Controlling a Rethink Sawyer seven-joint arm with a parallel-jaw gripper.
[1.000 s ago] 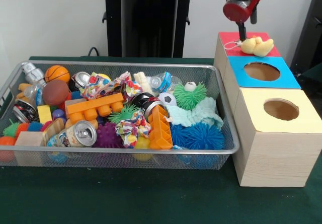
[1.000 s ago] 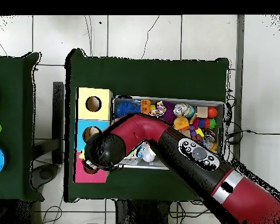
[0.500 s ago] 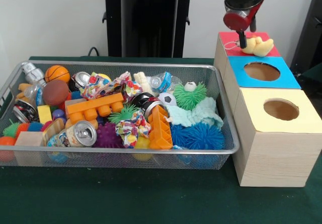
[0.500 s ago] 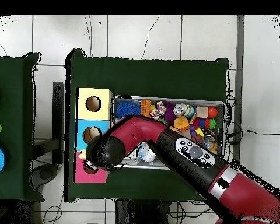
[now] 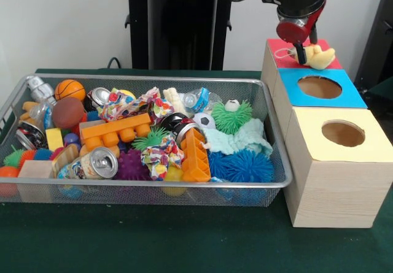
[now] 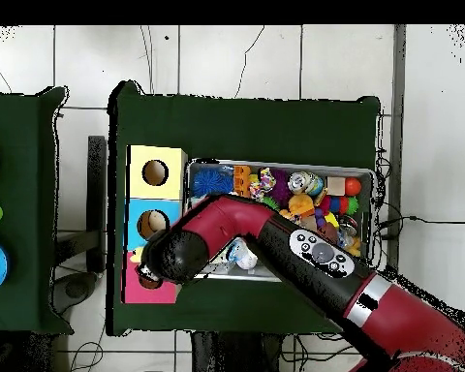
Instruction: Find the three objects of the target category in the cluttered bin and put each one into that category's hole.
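At the left of the front view, the wire bin (image 5: 270, 132) is sitting full of toys, with a basketball (image 5: 69, 89), an orange block (image 5: 116, 132) and a soda can (image 5: 98, 162) all lying as they did a second ago. At the upper right, the gripper (image 5: 301, 51) is hanging over the red box top (image 5: 279, 47), a little farther right and lower than before. The yellow plush toy (image 5: 318, 56) is resting on that top beside it, nudged slightly right; the gripper is not clenched on it.
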